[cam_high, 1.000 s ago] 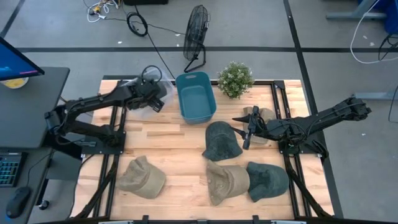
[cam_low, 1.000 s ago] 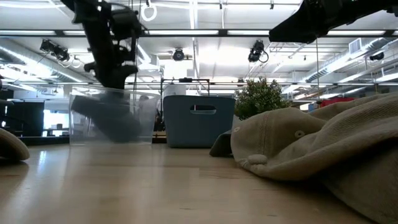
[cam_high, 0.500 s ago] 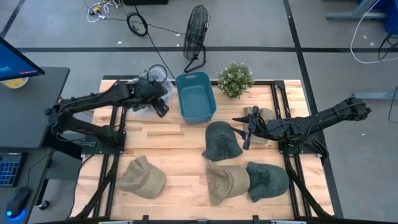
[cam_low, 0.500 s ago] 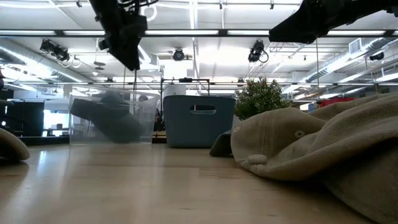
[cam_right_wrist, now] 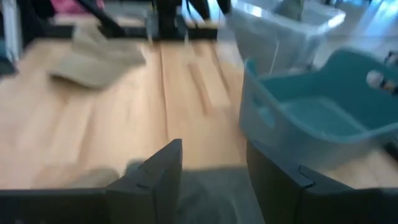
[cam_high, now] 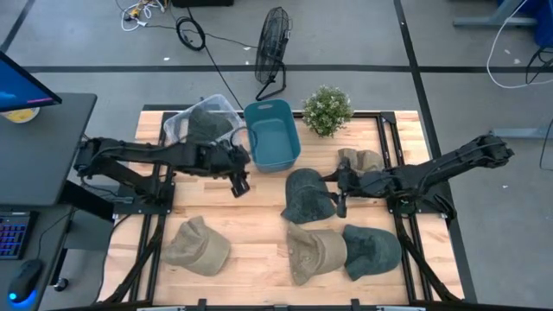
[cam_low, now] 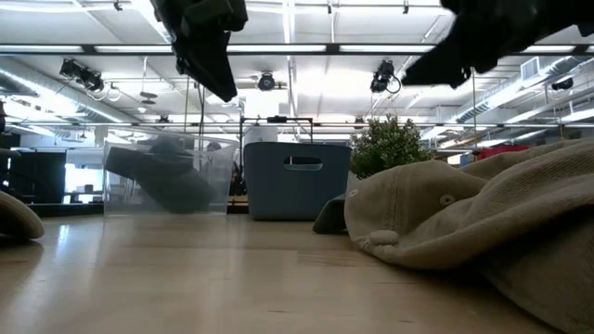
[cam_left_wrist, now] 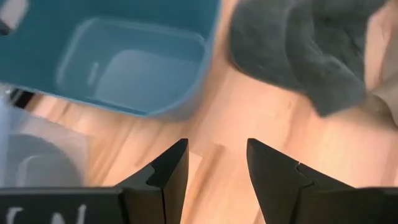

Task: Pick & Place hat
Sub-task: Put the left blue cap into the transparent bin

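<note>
Our left hand [cam_high: 239, 184] hangs over bare wood just in front of the teal bin [cam_high: 272, 136], fingers [cam_left_wrist: 168, 171] spread and carrying nothing. Our right hand [cam_high: 338, 195] sits at the edge of the dark grey cap [cam_high: 308, 197] in the middle of the bench [cam_high: 251, 216], its fingers also parted and not yet closed on the fabric, as far as the wrist view lets us judge.

We read the task as partly done. One dark cap [cam_high: 206, 123] already lies inside the clear plastic box [cam_high: 175, 128] at the back left. The teal bin looks empty.

Five caps remain out on the bench: the dark grey one by our right hand, a tan one [cam_high: 361, 159] behind that hand, a khaki one [cam_high: 198, 246] front left, another khaki one [cam_high: 313, 251] front centre, and a dark green-grey one [cam_high: 372, 250] touching it on the right. So we count six caps, two containers and one potted plant [cam_high: 327, 110], and most of the work is left
</note>
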You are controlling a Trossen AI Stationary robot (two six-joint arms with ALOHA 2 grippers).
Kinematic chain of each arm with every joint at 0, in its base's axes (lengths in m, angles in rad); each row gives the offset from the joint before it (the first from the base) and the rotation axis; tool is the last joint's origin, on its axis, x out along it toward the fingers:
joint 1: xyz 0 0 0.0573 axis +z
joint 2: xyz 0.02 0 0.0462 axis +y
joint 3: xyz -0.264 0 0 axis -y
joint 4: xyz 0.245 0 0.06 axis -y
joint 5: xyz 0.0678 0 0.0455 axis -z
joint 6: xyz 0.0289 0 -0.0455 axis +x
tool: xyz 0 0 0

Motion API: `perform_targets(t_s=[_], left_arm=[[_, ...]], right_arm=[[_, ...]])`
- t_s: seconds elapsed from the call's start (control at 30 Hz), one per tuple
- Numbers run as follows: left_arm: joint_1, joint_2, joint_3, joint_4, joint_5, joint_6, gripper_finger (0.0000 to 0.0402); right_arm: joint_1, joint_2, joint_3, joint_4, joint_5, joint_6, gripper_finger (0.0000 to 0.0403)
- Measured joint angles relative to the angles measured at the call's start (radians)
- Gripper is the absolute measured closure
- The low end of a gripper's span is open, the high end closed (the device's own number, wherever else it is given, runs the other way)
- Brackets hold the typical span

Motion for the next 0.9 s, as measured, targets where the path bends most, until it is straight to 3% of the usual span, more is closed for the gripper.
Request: perform_targets(t_s=[0.4, 0.63, 0.77, 0.9], left_arm=[[-0.050, 0.014, 0.000, 0.076, -0.019, -0.001, 0.0235], [-0.047, 0.014, 0.000, 0.090, -0.019, -0.001, 0.0234], [-0.047, 0.014, 0.000, 0.095, -0.020, -0.001, 0.0234], [-0.047, 0.014, 0.000, 0.105, -0.020, -0.010, 0.0234]], right_arm=[[-0.107, 0.368, 0.000, 0.003, 0.032, 0.079, 0.0218], [-0.138, 0.466, 0.001, 0.027, 0.024, 0.149, 0.0225], [-0.143, 0.470, 0.001, 0.049, 0.008, 0.201, 0.0278], [-0.143, 0.460, 0.008, 0.085, -0.002, 0.280, 0.0376]])
